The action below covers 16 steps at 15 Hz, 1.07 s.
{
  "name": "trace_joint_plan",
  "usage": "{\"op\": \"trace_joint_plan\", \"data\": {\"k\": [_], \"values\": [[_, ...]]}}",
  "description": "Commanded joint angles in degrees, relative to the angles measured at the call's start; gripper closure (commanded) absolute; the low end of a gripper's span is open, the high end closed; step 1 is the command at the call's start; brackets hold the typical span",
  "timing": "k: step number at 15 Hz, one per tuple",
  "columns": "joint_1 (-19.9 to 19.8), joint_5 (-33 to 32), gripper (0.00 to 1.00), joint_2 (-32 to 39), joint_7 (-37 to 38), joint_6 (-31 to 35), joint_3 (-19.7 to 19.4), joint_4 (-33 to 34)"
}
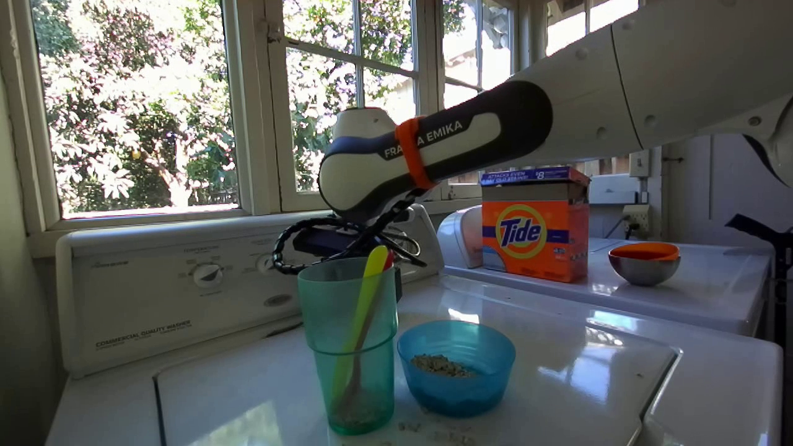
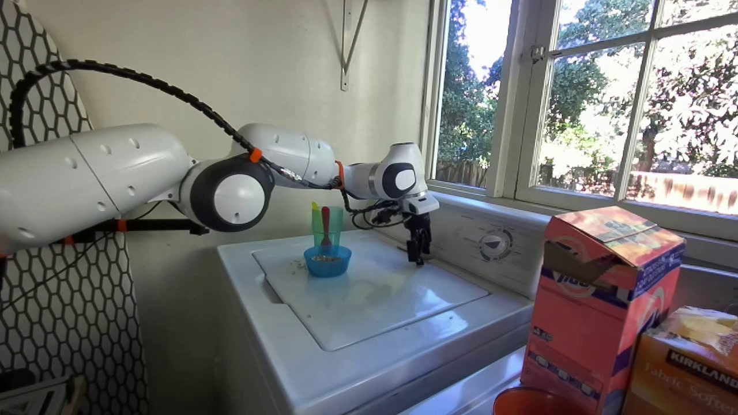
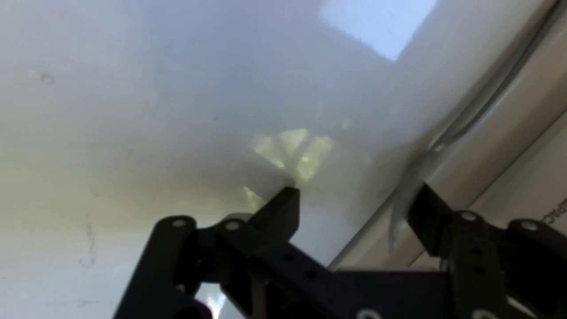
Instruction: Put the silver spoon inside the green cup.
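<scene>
Wrist view: my gripper [image 3: 354,197] stands jaws apart over the washer [image 3: 133,155], near its back edge.
Silver spoon: I can't tell whether the slim shape [image 3: 496,93] along that edge is it.
Green cup [image 1: 325,334]: upright near the edge beside the wall [image 2: 277,86], yellow handle [image 1: 375,257] and red handle [image 1: 389,259] leaning inside.
Blue bowl [image 1: 455,396]: just beside the cup.
Panel [image 1: 161,291]: "COMMERCIAL QUALITY WASHER", "TEMPERATURE".
Orange box [image 1: 536,235]: "Tide", "$8".
Softener box [image 2: 680,374]: "KIRKLAND", "Fabric".
Arm [image 1: 582,105]: "FRA…A EMIKA", orange band [image 1: 412,153] over the middle letters.
</scene>
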Motion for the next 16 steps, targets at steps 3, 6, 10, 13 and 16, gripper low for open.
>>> {"op": "trace_joint_plan", "data": {"k": [3,6,10,13,16], "values": [[0.49,-0.76,0.78,0.42,2.76,-4.82,-1.77,2.09],[0.56,-0.66,1.0,0.15,3.04,-6.54,-2.11,2.57],[0.25,-0.45,0.99,-1.14,2.87,-7.51,-2.23,2.62],[-0.59,-0.48,0.99,-3.44,1.51,-9.02,-2.75,2.02],[-1.73,-0.28,0.99,-6.22,0.19,-9.79,-3.33,1.66]]}}
